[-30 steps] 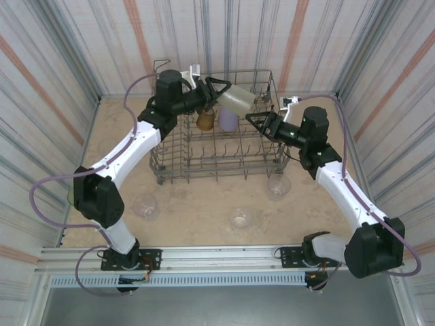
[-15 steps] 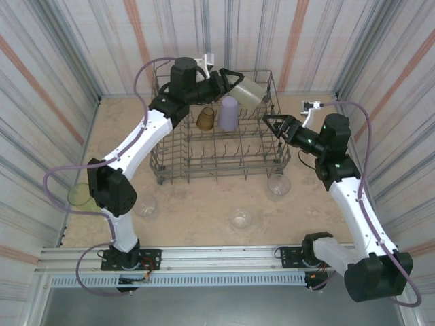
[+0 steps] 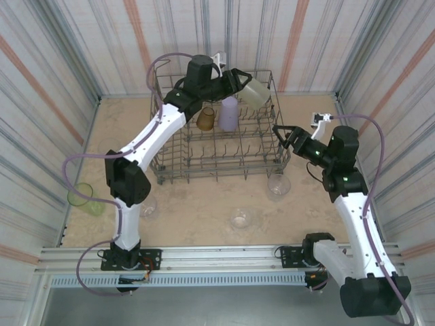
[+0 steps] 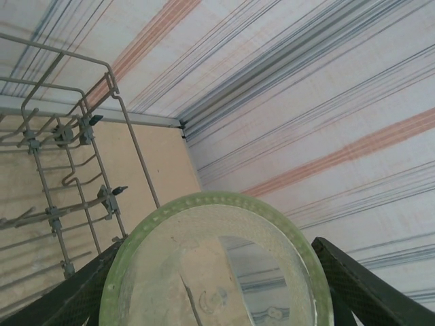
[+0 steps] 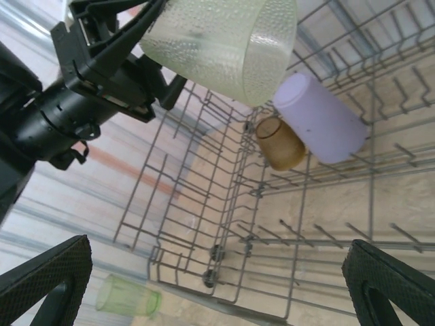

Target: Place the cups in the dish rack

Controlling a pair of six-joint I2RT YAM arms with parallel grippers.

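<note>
Your left gripper (image 3: 242,83) clamped on a yellow-green cup (image 3: 257,95), cup tilted between its fingers over the dish rack's (image 3: 204,174) far right corner, lavender cup (image 3: 228,114) and amber cup (image 3: 206,119) in the rack just below those fingers, your right gripper (image 3: 280,136) spread wide with nothing between its fingers, just beside the rack's right wall, a clear cup (image 3: 279,184) on the table nearer you than those fingers

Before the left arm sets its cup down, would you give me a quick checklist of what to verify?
1. Grip: left gripper shut on the pale yellow-green translucent plastic cup - ok.
2. Position: the cup appears above the far right part of the grey wire dish rack - ok.
3. Mouth facing down: the cup is tilted sideways - not ok.
4. Free tines: the rows to the right of the lavender plastic cup and the amber-brown plastic cup are bare - ok.
5. Other arm out of the way: right gripper open, empty, beside the rack's right wall - ok.
</note>
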